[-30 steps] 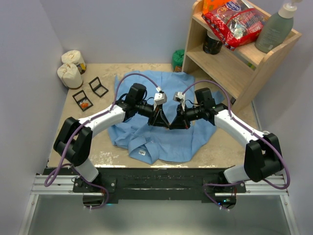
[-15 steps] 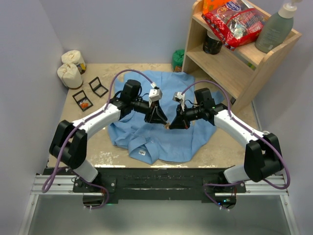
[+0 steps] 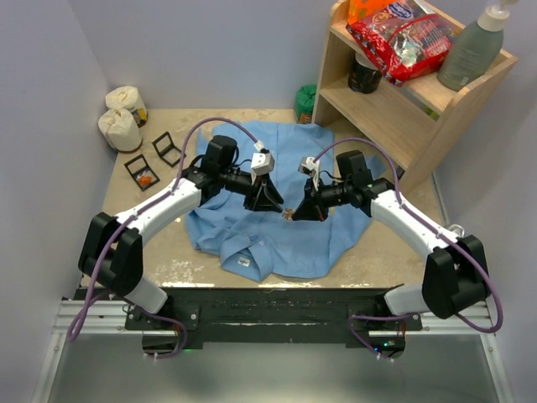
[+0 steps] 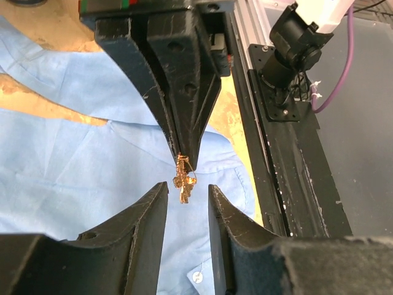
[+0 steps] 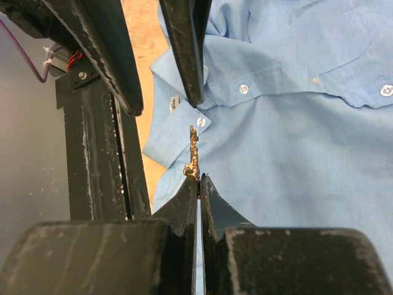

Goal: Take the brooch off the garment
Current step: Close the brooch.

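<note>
The light-blue garment [image 3: 277, 243] lies spread on the table, collar toward the near edge. My right gripper [image 3: 292, 215] is shut on a small gold brooch [image 5: 193, 153], pinched at the fingertips [image 5: 190, 184] and held over the shirt [image 5: 307, 141]. In the left wrist view the brooch [image 4: 184, 181] dangles from the right gripper's tip [image 4: 186, 147], with blue cloth [image 4: 73, 172] behind it. My left gripper [image 4: 187, 187] is open, its fingers on either side of the brooch and just short of it, touching nothing. From above, the left gripper [image 3: 275, 204] faces the right one closely.
A wooden shelf [image 3: 403, 92] with a red snack bag [image 3: 398, 38] and a bottle [image 3: 474, 46] stands at the back right. Two white bags [image 3: 122, 117] and small black boxes [image 3: 155, 159] sit at the back left. A green object [image 3: 306, 101] lies behind the shirt.
My left gripper has opened and drawn back to the left, away from the brooch. The right gripper stays shut on the brooch, almost unmoved.
</note>
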Robot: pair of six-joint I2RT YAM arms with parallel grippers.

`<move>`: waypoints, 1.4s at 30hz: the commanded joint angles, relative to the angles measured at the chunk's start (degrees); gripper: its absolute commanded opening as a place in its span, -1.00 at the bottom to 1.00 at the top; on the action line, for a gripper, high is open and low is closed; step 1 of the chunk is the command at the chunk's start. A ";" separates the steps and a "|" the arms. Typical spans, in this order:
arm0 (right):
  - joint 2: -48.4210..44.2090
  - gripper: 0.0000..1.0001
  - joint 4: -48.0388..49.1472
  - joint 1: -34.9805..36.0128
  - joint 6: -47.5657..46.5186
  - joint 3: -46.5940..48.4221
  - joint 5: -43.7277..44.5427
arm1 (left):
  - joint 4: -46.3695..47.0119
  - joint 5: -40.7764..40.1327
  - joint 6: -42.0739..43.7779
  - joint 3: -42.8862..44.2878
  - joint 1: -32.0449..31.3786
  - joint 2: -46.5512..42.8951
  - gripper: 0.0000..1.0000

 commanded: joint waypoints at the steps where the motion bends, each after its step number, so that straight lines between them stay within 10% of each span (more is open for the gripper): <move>1: -2.09 -1.00 -0.02 0.00 -0.91 1.87 0.36 | -0.63 -1.42 1.47 0.75 -1.00 1.51 -0.24; 42: -2.09 -1.00 0.68 0.00 -0.82 0.73 0.19 | 4.82 -0.11 -2.57 2.16 -2.67 1.95 -0.51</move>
